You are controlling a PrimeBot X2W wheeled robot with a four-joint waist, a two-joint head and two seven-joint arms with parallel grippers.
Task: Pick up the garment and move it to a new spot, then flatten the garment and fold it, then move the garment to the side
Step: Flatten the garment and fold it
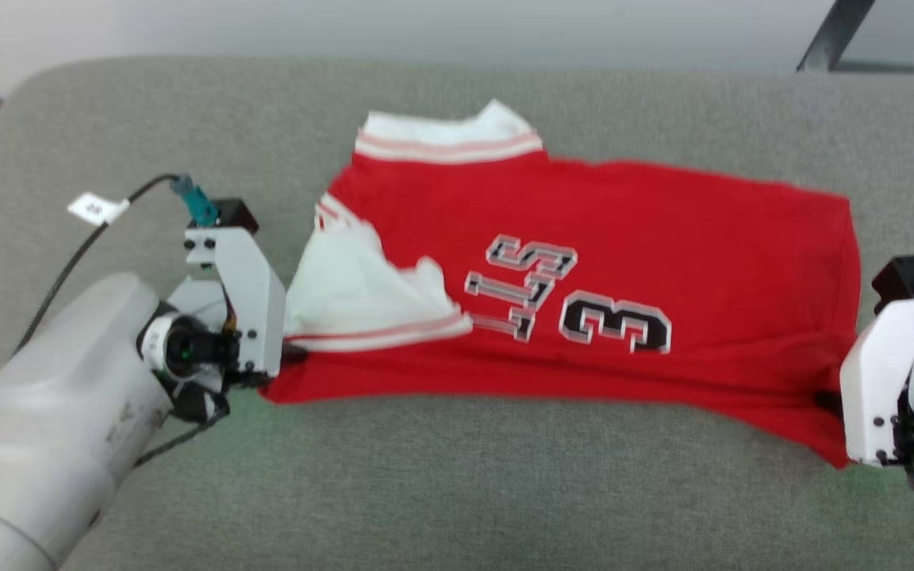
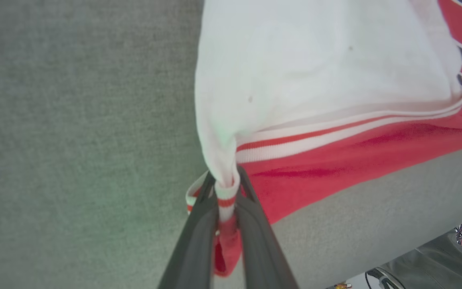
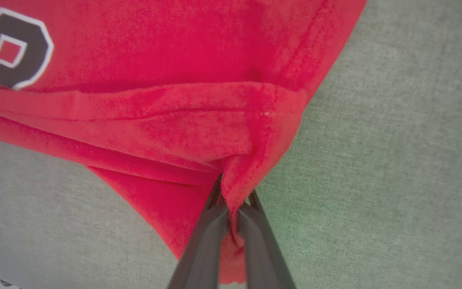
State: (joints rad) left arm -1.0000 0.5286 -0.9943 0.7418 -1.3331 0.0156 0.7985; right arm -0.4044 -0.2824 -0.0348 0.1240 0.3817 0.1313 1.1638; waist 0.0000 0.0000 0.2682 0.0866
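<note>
The garment (image 1: 624, 262) lies spread sideways on a grey cushioned surface, a red jersey with white sleeves, striped trim and a black print. My left gripper (image 1: 286, 357) is at its left edge. In the left wrist view that gripper (image 2: 225, 188) is shut on the white sleeve's striped hem, part of the garment (image 2: 315, 80). My right gripper (image 1: 826, 400) is at the garment's near right corner. In the right wrist view this gripper (image 3: 233, 202) is shut on a bunched red fold of the garment (image 3: 175, 128). Both pinched spots pull the cloth into small peaks.
The grey cushion (image 1: 457, 492) runs wide in front of the garment and behind it. A black cable with a white tag (image 1: 96, 208) trails from my left wrist. A pale wall and a dark metal bar (image 1: 830, 36) stand behind the cushion.
</note>
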